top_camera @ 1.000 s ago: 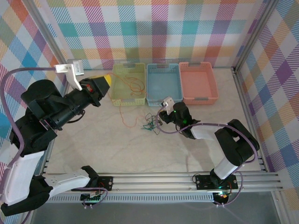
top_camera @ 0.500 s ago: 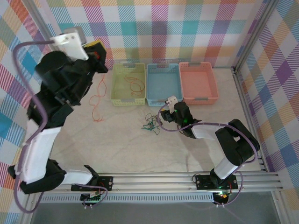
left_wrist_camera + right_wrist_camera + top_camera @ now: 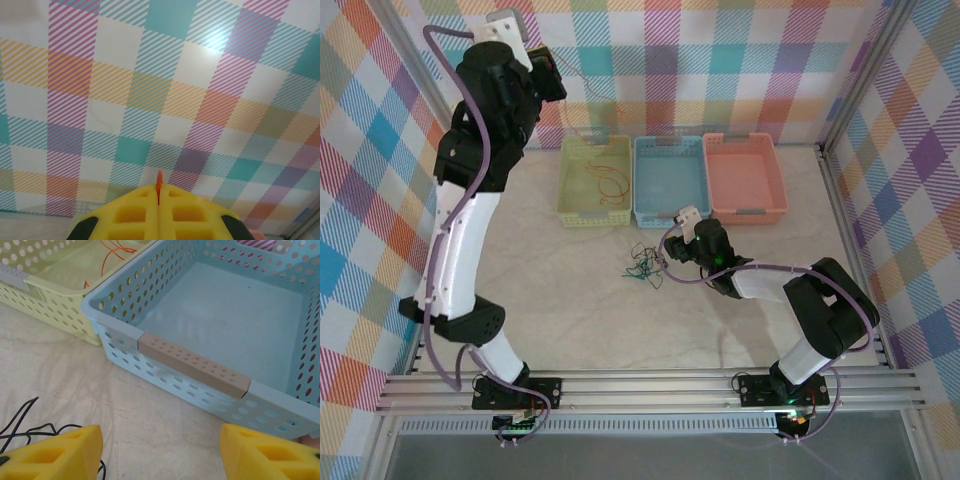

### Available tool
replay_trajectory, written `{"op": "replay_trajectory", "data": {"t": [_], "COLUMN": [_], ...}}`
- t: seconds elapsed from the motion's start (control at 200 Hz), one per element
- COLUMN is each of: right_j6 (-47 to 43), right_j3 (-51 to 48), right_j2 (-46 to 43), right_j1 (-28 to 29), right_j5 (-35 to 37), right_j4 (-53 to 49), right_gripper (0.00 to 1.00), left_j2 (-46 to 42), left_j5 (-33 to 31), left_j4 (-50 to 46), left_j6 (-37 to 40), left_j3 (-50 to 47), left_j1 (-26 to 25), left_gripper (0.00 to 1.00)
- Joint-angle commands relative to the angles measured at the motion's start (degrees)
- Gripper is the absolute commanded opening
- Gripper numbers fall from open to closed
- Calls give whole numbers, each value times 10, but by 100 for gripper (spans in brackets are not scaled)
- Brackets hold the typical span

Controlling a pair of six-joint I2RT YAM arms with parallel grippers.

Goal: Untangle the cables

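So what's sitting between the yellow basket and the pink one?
The blue basket. In the top view it stands right between the yellow basket and the pink basket, all three side by side in a row.

Overhead onto table [image 3: 570, 310], left wrist toward wall [image 3: 150, 100], right wrist close at blue basket [image 3: 192, 365]

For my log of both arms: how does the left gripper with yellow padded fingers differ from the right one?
Jaws: the left gripper is shut, pinching a thin orange cable; the right gripper is open and holds nothing.
Height: the left gripper is high up before the checked wall; the right gripper is low over the table, facing a light blue perforated plastic basket.
Shared: yellow padded fingers.
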Motion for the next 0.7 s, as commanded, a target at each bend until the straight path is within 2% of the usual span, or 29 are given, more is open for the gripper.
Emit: {"op": "replay_trajectory", "data": {"t": [0.0,0.285,0.395,0.695], "right_j6": [1,-3,-4,-6], "right_j3": [-5,-4,-4,-3], "right_j2": [-13,-12,-13,-12], "right_j1": [-2,-2,-2,-2], "right_j5": [-13,-18,-27,-30], "right_j4": [22,22,22,19], "right_gripper": [63,61,60,60], "left_j2": [39,137,167,244], "left_j5": [59,82,104,112], "left_j4": [-15,-8,-3,-1], "left_j6": [-43,-59,-72,-70], "left_j3": [39,76,75,66], "left_j1": [26,59,72,91], "left_gripper": [0,0,0,0]}}
